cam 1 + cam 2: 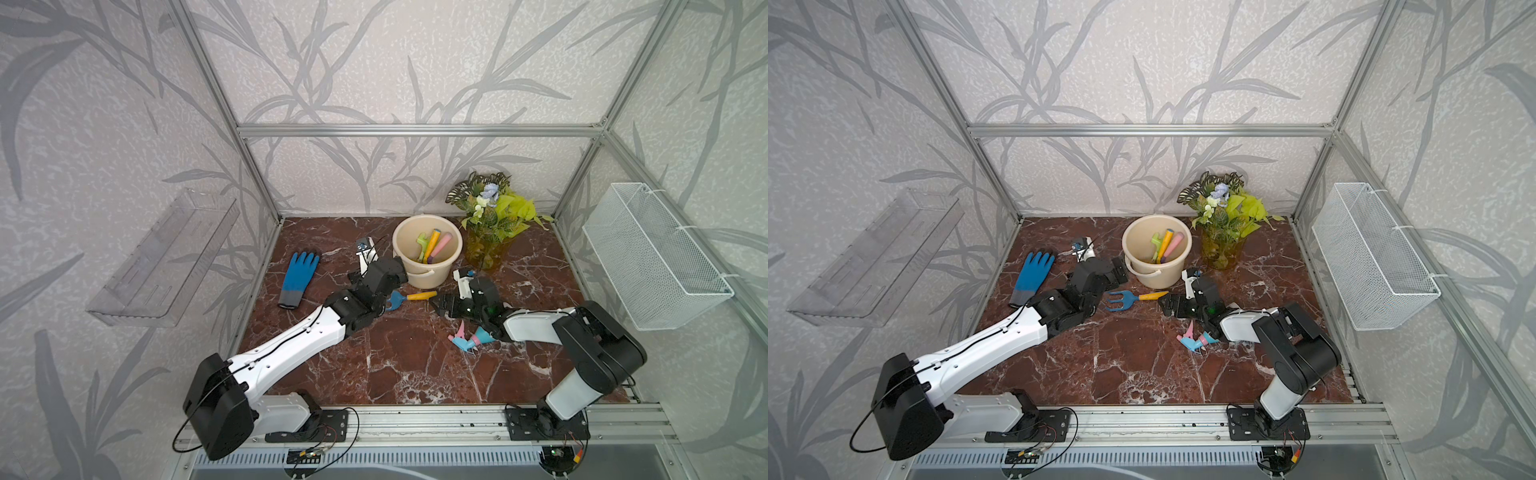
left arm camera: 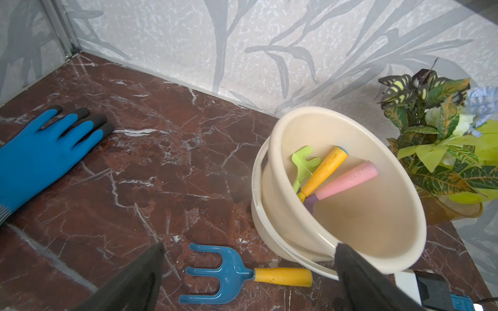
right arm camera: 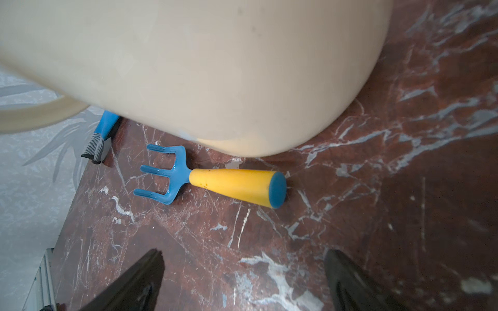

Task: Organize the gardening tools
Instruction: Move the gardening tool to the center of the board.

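Robot test cell in a lab, dressed as a garden corner

Bare extrusions of an aluminium frame (image 1: 419, 129) box in a marble-look tabletop (image 1: 407, 357), and leaf-print wallpaper (image 1: 374, 62) covers the panels. Along the tabletop's near edge a slotted rail (image 1: 428, 419) carries the left arm (image 1: 286, 353) and right arm (image 1: 582, 357), with loose wiring and a small circuit board (image 1: 305, 457) below. A clear shelf (image 1: 166, 257) and a wire basket (image 1: 652, 257) hang on the side walls. A potted plant (image 1: 494, 212) stands near the far right corner.

Left arm (image 1: 291, 345): white shell, blk joints, thin blk cable. Right arm (image 1: 536, 328): same; green light at wrist, prob. LED.
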Motion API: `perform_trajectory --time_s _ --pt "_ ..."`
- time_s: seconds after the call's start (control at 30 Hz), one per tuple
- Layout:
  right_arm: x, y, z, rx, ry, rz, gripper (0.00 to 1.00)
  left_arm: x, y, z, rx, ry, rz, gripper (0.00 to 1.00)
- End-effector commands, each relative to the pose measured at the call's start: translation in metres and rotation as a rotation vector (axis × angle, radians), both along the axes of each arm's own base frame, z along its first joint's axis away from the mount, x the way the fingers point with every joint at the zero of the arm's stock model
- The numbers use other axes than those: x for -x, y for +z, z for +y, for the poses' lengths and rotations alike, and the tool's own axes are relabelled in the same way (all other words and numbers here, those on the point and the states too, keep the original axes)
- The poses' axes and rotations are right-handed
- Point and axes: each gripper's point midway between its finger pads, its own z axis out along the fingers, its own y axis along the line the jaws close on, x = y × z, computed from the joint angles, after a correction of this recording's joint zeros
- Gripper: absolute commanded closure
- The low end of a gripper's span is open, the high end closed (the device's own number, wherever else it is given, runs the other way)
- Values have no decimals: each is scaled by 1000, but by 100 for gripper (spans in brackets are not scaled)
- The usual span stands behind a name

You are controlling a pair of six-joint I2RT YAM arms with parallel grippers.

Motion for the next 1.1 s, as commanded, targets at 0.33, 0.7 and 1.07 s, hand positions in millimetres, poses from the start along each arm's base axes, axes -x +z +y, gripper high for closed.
perform_trajectory --time_s 0.33,0.7,1.07 --pt "-32 5 30 -1 78 -105 4 27 -57 39 95 88 129 0" --pt "-2 -3 67 -13 237 -73 7 36 -101 59 206 164 242 0" --pt "73 3 116 -30 440 -74 8 38 -128 61 222 171 312 2"
